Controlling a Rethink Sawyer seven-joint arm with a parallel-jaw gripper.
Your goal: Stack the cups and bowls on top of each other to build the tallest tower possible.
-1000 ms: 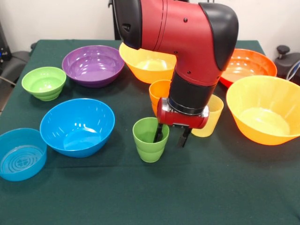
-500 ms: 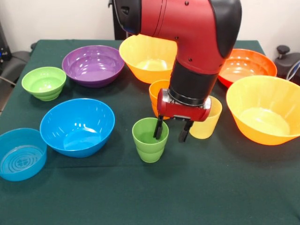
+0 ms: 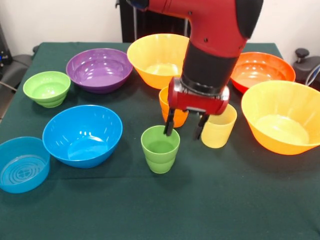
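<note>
1. The hand [image 3: 184,128] hangs from the red and black arm [image 3: 212,45] with its two dark fingers [image 3: 169,123] spread apart and nothing between them; it is above the table [image 3: 225,200], between the green cup [image 3: 160,149] and the pale yellow cup [image 3: 218,126].
2. One fingertip sits just over the green cup's far rim; the other is in front of the pale yellow cup's rim.
3. Cups, three: green stands upright nearest the camera, the orange cup [image 3: 169,102] is behind it and partly hidden by the hand, and pale yellow is to the right. All three are close together but not nested.
4. Bowls, seven, all upright and separate:
   - small green bowl [image 3: 47,88] at the left;
   - purple bowl [image 3: 99,69] behind it;
   - medium blue bowl [image 3: 82,135] left of the green cup;
   - small translucent blue bowl [image 3: 22,164] at the left edge, cut off by the frame;
   - big orange bowl [image 3: 156,60] at the back;
   - red-orange bowl [image 3: 262,70] at the back right;
   - second big orange bowl [image 3: 282,116] at the right, cut off by the frame.
5. Nothing is stacked; no tower stands.
6. Open cloth lies along the whole near side of the table, in front of the green cup.
</note>
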